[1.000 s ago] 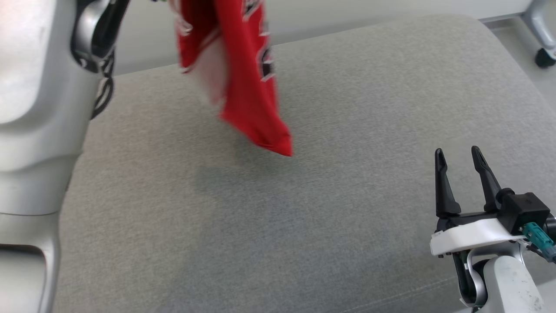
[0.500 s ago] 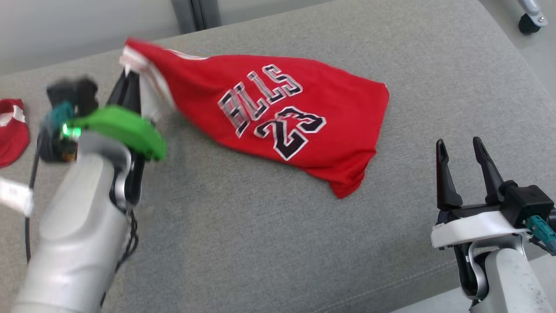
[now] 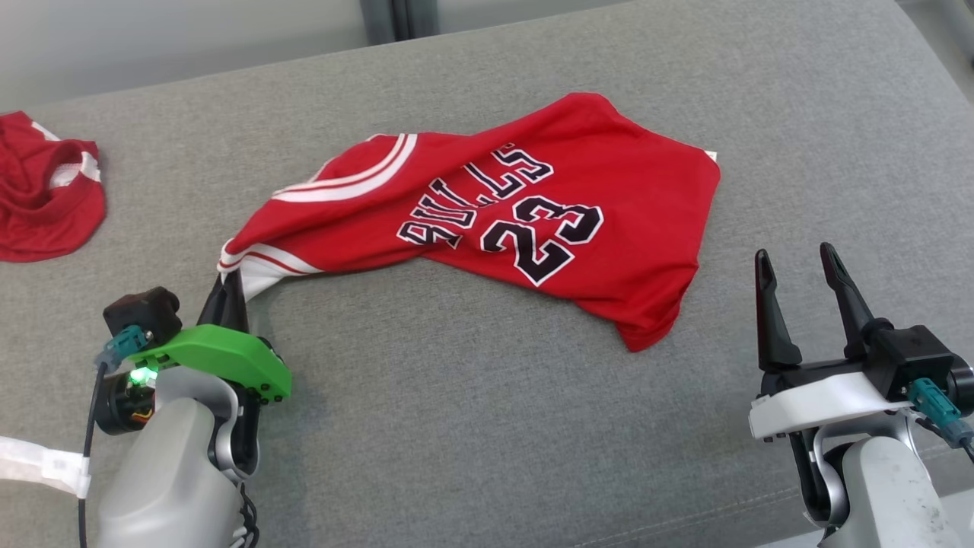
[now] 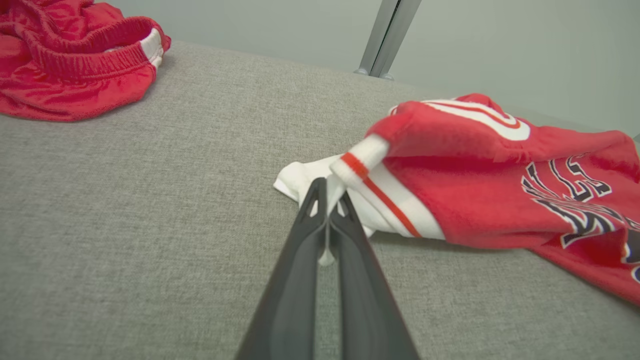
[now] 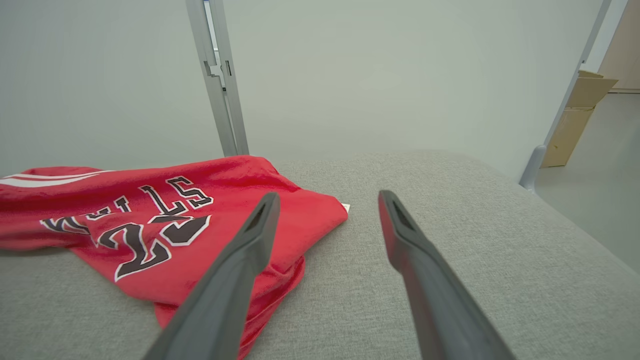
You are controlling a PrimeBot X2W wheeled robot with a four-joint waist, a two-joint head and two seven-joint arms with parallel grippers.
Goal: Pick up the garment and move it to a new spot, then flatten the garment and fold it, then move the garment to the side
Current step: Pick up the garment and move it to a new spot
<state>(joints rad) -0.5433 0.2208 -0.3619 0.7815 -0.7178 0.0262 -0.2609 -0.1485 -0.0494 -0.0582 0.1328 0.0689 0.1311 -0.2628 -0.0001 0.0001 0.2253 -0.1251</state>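
Note:
The garment (image 3: pixel 502 221) is a red basketball jersey with white trim and black lettering, lying rumpled across the middle of the grey cushion (image 3: pixel 472 426). My left gripper (image 3: pixel 228 283) is shut on its white-trimmed shoulder strap at the lower left. In the left wrist view, the strap's white edge is pinched between the closed fingers (image 4: pixel 327 195), with the garment (image 4: pixel 500 185) trailing to the right. My right gripper (image 3: pixel 795 259) stands open at the lower right, a short way from the jersey's hem. The right wrist view has the garment (image 5: pixel 150 215) left of the spread gripper (image 5: pixel 327 200).
A second red garment, shorts with a white-striped waistband (image 3: pixel 46 190), lies bunched at the cushion's far left (image 4: pixel 70 65). Behind the cushion stand a pale wall and a metal post (image 5: pixel 220 80). The cushion's right edge drops to the floor (image 5: pixel 600 200).
The jersey, hanging in the air a second ago, has come down and spread on the cushion. My left gripper pulled its strap toward the near left. The head camera's view shifted meanwhile. The right gripper moved only a little.

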